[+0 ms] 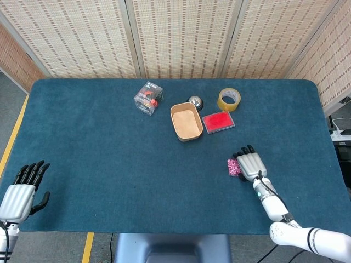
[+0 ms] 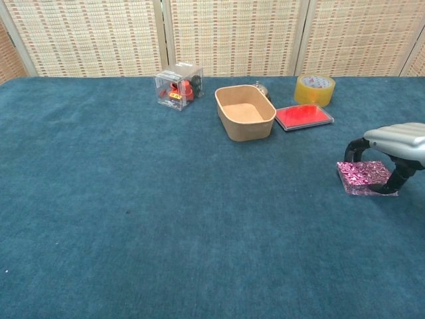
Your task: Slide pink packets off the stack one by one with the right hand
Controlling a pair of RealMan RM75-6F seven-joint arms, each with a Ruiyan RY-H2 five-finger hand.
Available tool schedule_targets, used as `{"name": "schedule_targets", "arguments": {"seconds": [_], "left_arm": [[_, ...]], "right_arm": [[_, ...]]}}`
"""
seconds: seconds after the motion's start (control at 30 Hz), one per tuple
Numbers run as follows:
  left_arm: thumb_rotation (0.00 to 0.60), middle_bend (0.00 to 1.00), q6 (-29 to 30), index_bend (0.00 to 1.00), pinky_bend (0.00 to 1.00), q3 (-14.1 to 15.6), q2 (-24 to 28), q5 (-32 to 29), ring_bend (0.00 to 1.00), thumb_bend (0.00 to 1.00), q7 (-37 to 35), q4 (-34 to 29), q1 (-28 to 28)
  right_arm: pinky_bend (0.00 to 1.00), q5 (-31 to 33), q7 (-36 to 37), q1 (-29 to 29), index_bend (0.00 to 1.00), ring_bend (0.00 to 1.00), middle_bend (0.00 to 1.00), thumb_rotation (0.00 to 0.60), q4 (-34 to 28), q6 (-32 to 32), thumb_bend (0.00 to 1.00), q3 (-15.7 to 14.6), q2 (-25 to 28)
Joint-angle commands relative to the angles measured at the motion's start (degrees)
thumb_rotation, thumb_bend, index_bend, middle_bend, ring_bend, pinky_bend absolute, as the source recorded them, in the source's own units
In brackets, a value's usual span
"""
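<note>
Pink packets show fully only from the chest, the right robot hand arched over them, fingertips touching.

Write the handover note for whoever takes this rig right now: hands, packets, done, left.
Right robot hand: over the stack of pink packets right of the table's middle, fingers curved down onto it; whether it grips is unclear.
Left robot hand: at the near-left corner of the table, fingers apart, holding nothing.
Done: no packet lies apart from the stack, so none looks slid off.
Left: slide the packets off one at a time with the right robot hand.
Nearby at the back: a tan tray, a red pad, a tape roll and a clear box.
</note>
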Motion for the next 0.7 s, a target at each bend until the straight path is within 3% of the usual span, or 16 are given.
{"name": "schedule_targets", "arguments": {"seconds": [0.03, 0.27, 0.7], "left_arm": [[0.6, 0.0, 0.0, 0.0, 0.06, 0.0, 0.0, 0.0, 0.0, 0.45, 0.0, 0.0, 0.0], [0.6, 0.0, -0.1, 0.0, 0.06, 0.0, 0.0, 0.1, 0.0, 0.46, 0.1, 0.0, -0.1], [0.6, 0.0, 0.3, 0.0, 0.06, 0.1, 0.1, 0.4, 0.0, 0.46, -0.3, -0.1, 0.1]], "right_arm": [[0.04, -0.4, 0.1, 0.0, 0.42, 0.17, 0.32, 0.6, 0.2, 0.7, 0.28, -0.2, -0.3], [0.14, -1.1, -1.5, -0.1, 0.55, 0.28, 0.4, 0.6, 0.8, 3.1, 0.28, -0.7, -1.3], [0.15, -5.4, -1.4, -1.1, 0.67, 0.32, 0.46, 0.6, -2.8, 8.0, 0.29, -0.7, -0.3]]}}
